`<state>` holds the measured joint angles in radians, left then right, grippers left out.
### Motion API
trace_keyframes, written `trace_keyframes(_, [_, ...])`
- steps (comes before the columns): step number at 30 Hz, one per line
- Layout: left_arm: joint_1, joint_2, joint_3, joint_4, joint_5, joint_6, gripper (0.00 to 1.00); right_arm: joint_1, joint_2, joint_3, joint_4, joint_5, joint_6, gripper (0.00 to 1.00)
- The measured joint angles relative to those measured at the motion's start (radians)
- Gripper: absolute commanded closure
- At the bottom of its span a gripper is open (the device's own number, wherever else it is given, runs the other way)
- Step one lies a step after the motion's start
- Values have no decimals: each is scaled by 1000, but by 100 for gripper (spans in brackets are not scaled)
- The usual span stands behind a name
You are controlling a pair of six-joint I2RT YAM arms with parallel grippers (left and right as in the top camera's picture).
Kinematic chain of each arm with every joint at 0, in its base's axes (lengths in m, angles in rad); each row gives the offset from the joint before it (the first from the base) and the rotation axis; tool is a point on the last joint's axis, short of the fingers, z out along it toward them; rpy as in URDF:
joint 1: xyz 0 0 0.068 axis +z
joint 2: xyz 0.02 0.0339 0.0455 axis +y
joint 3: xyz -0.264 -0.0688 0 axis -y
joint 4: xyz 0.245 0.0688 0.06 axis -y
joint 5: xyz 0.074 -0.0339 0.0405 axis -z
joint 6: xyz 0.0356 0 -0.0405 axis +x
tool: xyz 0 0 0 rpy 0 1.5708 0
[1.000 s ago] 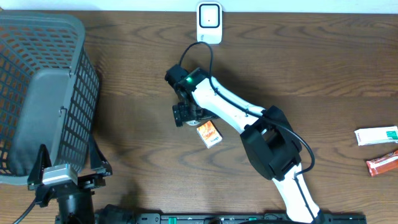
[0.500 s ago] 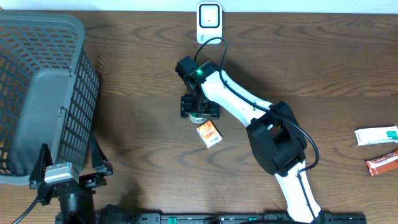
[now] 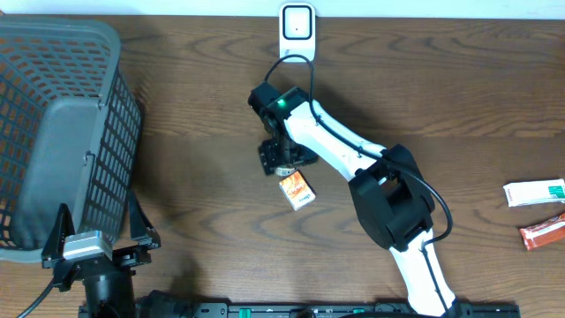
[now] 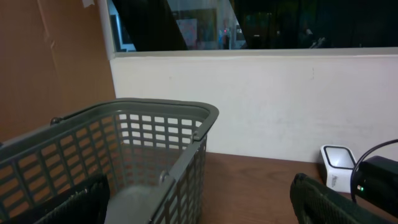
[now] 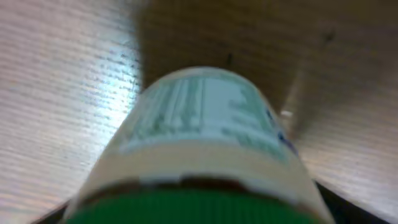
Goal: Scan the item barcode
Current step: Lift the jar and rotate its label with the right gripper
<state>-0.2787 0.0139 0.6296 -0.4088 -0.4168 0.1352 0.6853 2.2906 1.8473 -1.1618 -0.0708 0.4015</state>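
Placed the moment at the pick-up step, before any scanning. Found the right gripper [image 3: 282,161] down near the middle of the table [image 3: 194,106], well short of the scanner [image 3: 297,26] at the far edge and just beside a small orange packet [image 3: 297,190]. Saw, through the right wrist camera, a green-capped bottle [image 5: 199,124] filling the frame, cap nearest the lens and a pale green printed label beyond it. Could not tell whether it was upright or lying. Could not tell either whether the claw was pinching it or merely spread around it, with no fingers showing in that view and the wrist hiding them from overhead. Took this bottle for the item to scan, though made out no barcode on the blurred label. Noted the left gripper [image 4: 202,200] spread wide, holding nothing, at the near corner of the grey basket [image 3: 53,44]. Reckoned the next move to call for a firm closure on the bottle's body, a lift clear of the packet, then a carry toward the scanner with the barcode side turned to its window. Judged an off-centre grip likely to let so round a thing twist.
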Motion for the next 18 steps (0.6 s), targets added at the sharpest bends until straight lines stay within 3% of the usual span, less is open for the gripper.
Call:
trace_keyframes(10, [0, 0, 0, 0, 0, 0, 9, 2, -1, 204, -154, 0, 122, 1])
trace_keyframes(18, [0, 0, 0, 0, 0, 0, 9, 2, 0, 209, -160, 18, 208, 4])
